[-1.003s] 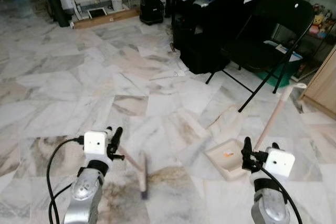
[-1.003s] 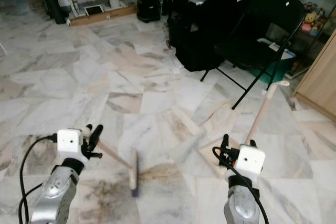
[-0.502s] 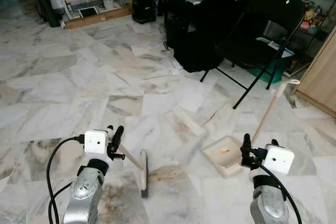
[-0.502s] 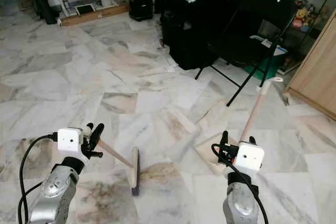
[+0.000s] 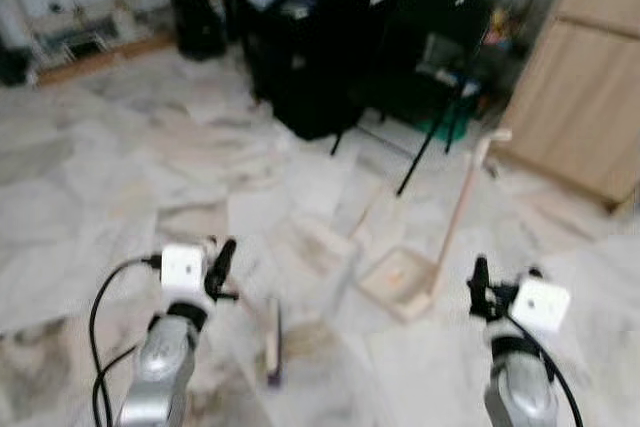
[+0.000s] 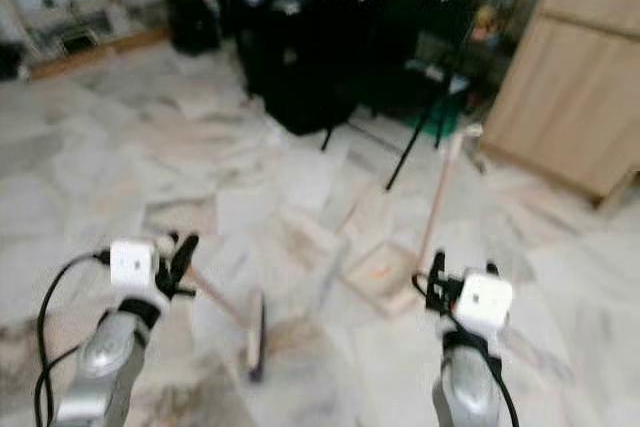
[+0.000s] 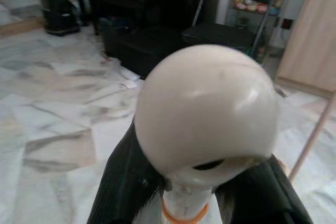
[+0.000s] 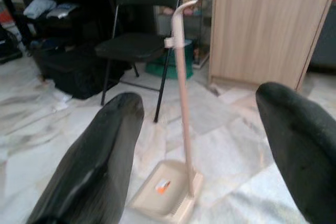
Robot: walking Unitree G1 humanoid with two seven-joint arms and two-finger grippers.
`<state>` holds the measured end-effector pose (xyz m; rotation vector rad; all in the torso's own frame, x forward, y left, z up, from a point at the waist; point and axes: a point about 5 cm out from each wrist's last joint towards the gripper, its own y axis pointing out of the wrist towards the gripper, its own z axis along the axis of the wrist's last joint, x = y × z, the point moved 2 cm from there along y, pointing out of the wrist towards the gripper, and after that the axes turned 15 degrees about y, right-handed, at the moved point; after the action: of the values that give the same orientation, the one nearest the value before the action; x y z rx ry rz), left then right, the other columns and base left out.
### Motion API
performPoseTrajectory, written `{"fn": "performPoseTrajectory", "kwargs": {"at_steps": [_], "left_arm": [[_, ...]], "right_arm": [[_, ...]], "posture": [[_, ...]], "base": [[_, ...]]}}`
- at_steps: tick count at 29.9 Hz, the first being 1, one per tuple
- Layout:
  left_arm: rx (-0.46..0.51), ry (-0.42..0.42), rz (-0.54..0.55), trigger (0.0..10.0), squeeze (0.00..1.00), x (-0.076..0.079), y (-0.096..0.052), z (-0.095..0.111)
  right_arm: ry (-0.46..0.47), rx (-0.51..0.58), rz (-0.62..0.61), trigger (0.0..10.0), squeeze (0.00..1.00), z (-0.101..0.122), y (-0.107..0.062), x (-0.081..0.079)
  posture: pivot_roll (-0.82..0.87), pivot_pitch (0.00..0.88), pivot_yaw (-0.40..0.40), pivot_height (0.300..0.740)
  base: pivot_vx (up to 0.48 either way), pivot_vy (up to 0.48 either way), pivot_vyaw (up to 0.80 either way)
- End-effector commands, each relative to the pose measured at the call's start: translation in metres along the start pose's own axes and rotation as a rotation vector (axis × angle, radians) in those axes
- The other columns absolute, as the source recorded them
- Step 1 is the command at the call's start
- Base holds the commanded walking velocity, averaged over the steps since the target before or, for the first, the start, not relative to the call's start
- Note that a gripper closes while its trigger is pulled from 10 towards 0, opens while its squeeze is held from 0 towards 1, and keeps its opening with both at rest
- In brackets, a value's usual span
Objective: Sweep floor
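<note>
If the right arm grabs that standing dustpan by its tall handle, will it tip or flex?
The dustpan looks like thin plastic, so probably light. Its handle is tall and slim above a small pan, so a sideways nudge would likely tip it. The handle looks stiff and may flex a little. The right gripper has its jaws open, apart from it.

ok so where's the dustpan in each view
Left eye view: dustpan on the floor right of centre, its pole rising toward the black chair.
Right eye view: dustpan just right of centre, ahead of the right gripper.
Left wrist view: only a bit of its pole at the edge.
Right wrist view: dustpan between the open fingers.
Shared landmark: the black chair.
</note>
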<state>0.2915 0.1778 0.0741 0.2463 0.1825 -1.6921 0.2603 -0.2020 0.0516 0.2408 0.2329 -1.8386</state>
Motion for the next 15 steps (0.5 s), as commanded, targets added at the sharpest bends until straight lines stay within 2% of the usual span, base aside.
{"fn": "performPoseTrajectory", "kwargs": {"at_steps": [1,6,8,14,15], "left_arm": [[0.053,0.015,0.012,10.0,0.0,-0.0051,0.0039,0.0131],[0.057,0.016,0.009,10.0,0.0,-0.0051,0.0042,0.0142],[0.056,0.013,0.009,10.0,0.0,-0.0051,0.0041,0.014],[0.057,0.017,0.004,10.0,0.0,-0.0055,0.0042,0.0147],[0.068,0.017,-0.001,10.0,0.0,-0.0048,0.0039,0.0162]], "right_arm": [[-0.017,0.009,-0.007,10.0,0.0,0.0021,0.0005,0.0038],[-0.015,0.01,-0.008,10.0,0.0,0.0019,0.0008,0.0038],[-0.016,0.01,-0.01,10.0,0.0,0.0018,0.0007,0.004],[-0.016,0.013,-0.01,10.0,0.0,0.0018,0.0009,0.0037],[-0.016,0.014,-0.012,10.0,0.0,0.0018,0.0013,0.0041]], "posture": [[-0.03,0.0,0.038,0.74],[-0.03,0.0,0.038,0.74],[-0.03,0.0,0.038,0.74],[-0.03,0.0,0.039,0.74],[-0.03,0.0,0.039,0.74]], "base": [[0.0,0.326,-0.61],[0.0,0.358,-0.61],[0.0,0.0,-0.61],[0.0,0.48,-0.6],[0.0,0.0,-0.61]]}}
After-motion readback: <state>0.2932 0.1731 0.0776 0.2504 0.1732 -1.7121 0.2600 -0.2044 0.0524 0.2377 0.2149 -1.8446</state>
